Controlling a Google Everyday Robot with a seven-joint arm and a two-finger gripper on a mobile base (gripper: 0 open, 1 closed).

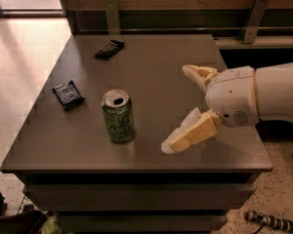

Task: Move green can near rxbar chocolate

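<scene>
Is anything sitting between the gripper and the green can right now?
Nothing visible. The open gripper hovers beside the green can, with only bare table between them.

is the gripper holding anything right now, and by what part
Nothing is held. The gripper is open above the table, right of the green can, not touching it.

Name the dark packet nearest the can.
Wider blue-labelled packet, left of the green drink can; slim black bar lies farther back. End effector hovers right.
</scene>
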